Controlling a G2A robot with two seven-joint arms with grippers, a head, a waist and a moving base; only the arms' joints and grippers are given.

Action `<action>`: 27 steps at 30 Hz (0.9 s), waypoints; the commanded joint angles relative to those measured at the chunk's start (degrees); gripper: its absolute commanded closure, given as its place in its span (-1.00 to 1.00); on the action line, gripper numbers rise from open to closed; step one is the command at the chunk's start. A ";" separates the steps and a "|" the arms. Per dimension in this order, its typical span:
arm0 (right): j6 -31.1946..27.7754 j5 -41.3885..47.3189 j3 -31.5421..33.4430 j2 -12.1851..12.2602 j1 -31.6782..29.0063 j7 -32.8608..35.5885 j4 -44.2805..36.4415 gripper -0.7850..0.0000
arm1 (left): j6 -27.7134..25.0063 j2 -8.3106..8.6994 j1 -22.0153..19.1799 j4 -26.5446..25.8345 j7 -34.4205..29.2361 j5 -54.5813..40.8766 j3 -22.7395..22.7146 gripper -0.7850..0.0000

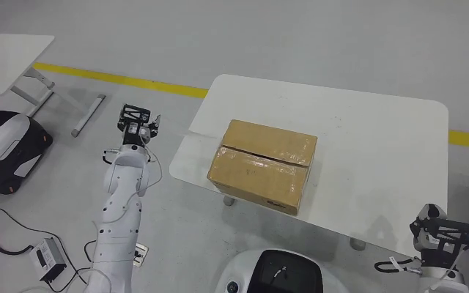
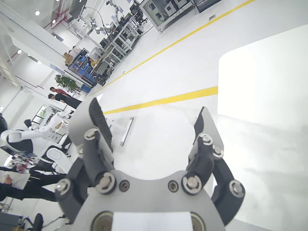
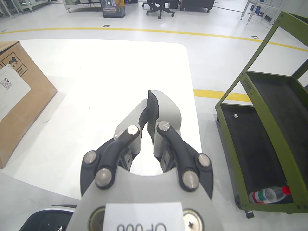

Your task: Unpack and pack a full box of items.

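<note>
- Cardboard box (image 1: 264,165): stands on the white bench (image 1: 381,146), on its left half and close to the near edge. The top flaps are closed, with clear tape running along the centre seam. The right wrist view shows a white label on the side of the box facing the right edge of the bench.
- Left gripper (image 2: 149,111): positioned beyond the left edge of the bench, over the floor and apart from the bench. The fingers are spread wide, with nothing between them.
- Right gripper (image 3: 151,104): positioned near the near right corner of the bench, well apart from the cardboard box. The ribbed pads are closed together, with nothing clamped between them.
- Neither gripper touches the cardboard box.
- Green cart (image 3: 264,121): stands on the floor beyond the right edge of the bench. A plastic bottle (image 3: 269,194) with a red cap lies on its lower tray.
- Yellow line (image 1: 124,79): runs across the floor past the far edge of the bench.
</note>
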 commanded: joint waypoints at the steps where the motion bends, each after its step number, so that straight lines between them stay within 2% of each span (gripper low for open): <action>1: 0.00 0.00 0.00 0.00 0.00 0.00 0.00 1.00 | -0.60 -0.13 0.52 -0.98 -0.75 -4.95 -0.78 -1.00; 6: 0.00 0.00 0.00 0.00 0.00 0.00 0.00 1.00 | -2.00 -0.18 2.89 -6.72 -4.19 -9.19 -1.80 -1.00; 11: 0.00 0.00 0.00 0.00 0.00 0.00 0.00 1.00 | -1.11 -0.16 4.87 -11.20 -6.23 -11.07 -3.42 -1.00; 16: 0.00 0.00 0.00 0.00 0.00 0.00 0.00 1.00 | -3.62 -0.12 6.80 -16.08 -6.68 -12.03 -2.47 -1.00; 21: -0.12 0.10 0.00 0.00 0.04 -0.01 0.05 1.00 | -8.78 -0.09 9.31 -21.66 -7.58 -9.41 2.89 -1.00; 27: 0.06 0.00 -0.02 -0.03 0.10 -0.23 0.21 1.00 | -15.88 -0.37 10.09 -26.15 -8.83 -7.38 15.39 -1.00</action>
